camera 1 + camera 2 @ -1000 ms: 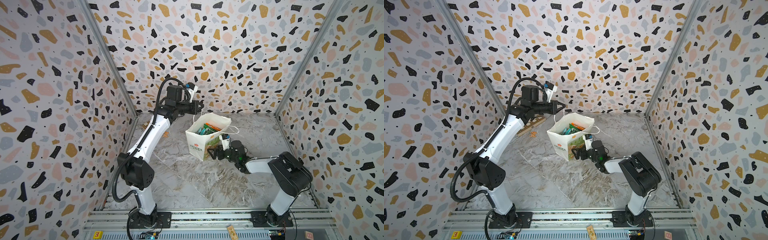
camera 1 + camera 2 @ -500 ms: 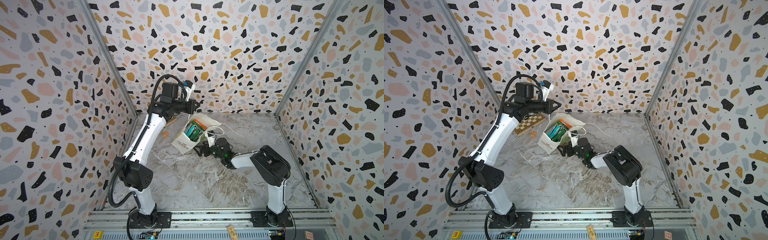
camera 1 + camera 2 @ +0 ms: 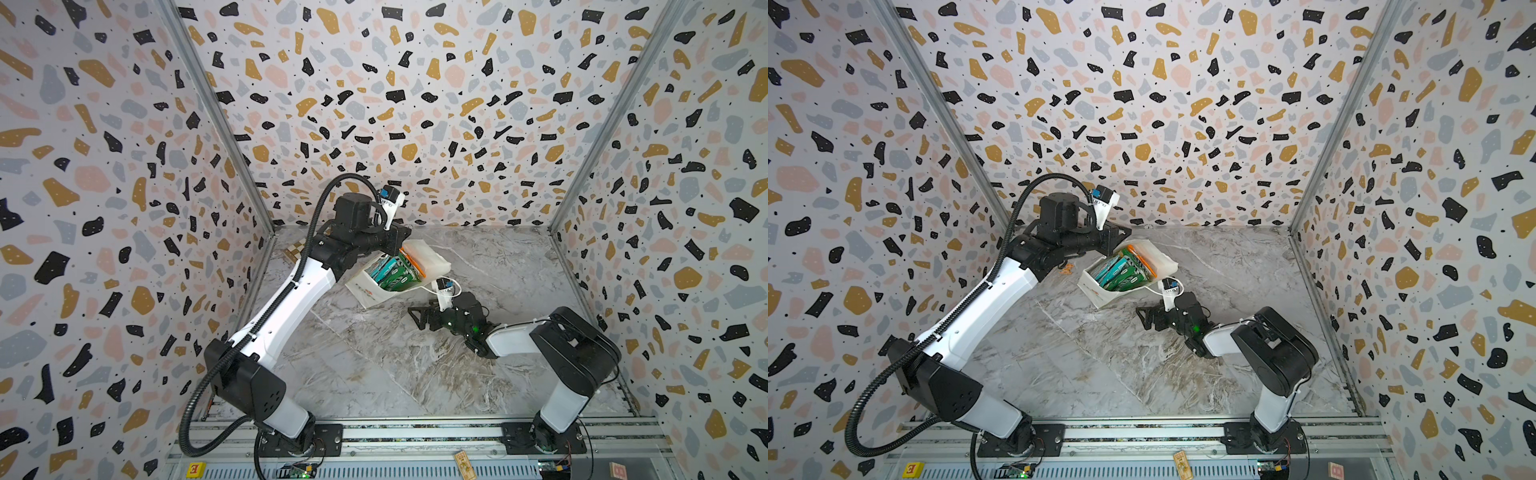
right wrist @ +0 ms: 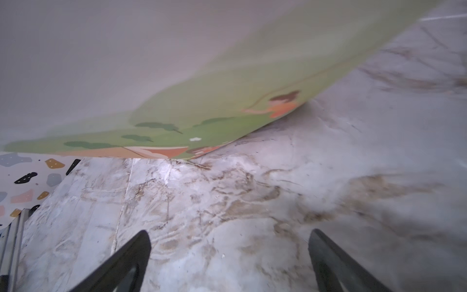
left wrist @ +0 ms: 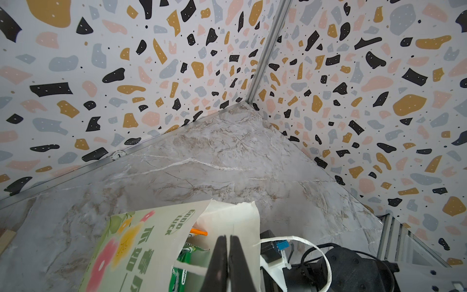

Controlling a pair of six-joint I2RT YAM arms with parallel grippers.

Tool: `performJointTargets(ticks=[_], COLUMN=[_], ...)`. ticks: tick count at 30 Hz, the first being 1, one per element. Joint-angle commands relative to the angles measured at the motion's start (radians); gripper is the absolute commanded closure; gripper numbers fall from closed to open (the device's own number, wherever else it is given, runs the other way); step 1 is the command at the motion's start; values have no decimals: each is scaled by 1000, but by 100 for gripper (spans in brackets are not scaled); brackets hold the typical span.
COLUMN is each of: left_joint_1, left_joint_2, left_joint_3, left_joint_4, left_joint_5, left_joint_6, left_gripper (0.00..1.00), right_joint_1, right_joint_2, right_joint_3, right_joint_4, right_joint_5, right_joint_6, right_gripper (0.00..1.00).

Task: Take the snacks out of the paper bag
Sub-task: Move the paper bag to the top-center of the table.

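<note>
Reading this as the tip-out step, with nothing out yet. Left gripper [image 5: 228, 238] had its jaws clenched on a cord handle of the paper bag [image 3: 368, 291], up at the rim. Bag hung tilted, base edge apparently on the worktop [image 3: 374, 374], mouth facing up and toward the right arm. Snacks [image 3: 392, 270] were all inside, packed on edge at the mouth, none on the worktop. Right gripper [image 3: 419, 318] sat low over the worktop just beside the bag's base, jaws spread wide, nothing between them.

Next move, my call: either lean the bag further so the packets slide out, or bring the right jaws round to the mouth and pinch one packet by its top edge. Packets looked glossy and tightly stacked, so the pinch would need a single edge. The thin cord grip could let the bag swing.

Counts, left to right:
- one chessboard box [image 3: 296, 250], mostly hidden behind the left arm
- one small orange scrap [image 3: 1066, 269]
- one bag
- two cord handles: one in the left jaws, one loose loop [image 5: 303, 241]
- snacks: at least four edges showed (teal, green, one orange), exact number unreadable in the stack
</note>
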Motion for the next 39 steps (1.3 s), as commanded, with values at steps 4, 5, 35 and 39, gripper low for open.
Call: performJointTargets(ticks=[4,5,35,39], left_joint_1=[-45,-51,-207,-213], left_joint_2=[-65,-67,-121,-134], left_joint_3=[-87,-94,-217,-234], left_joint_4=[195,199,276,277], left_joint_5=[-50,-59,-85,-91], left_joint_6=[-60,-70,-118,-111], left_gripper=[100,100,100,100], right_joint_1=[-59,-71,-138,-92], right_joint_2=[-199,-227,-735,-694], right_joint_3=[-78,-90,-20,13], right_joint_4=[-257,-293,-557,-585], right_joint_5=[178,205,-107,-78], right_joint_6=[4,14,-225,-261], right_gripper=[1,1,0,1])
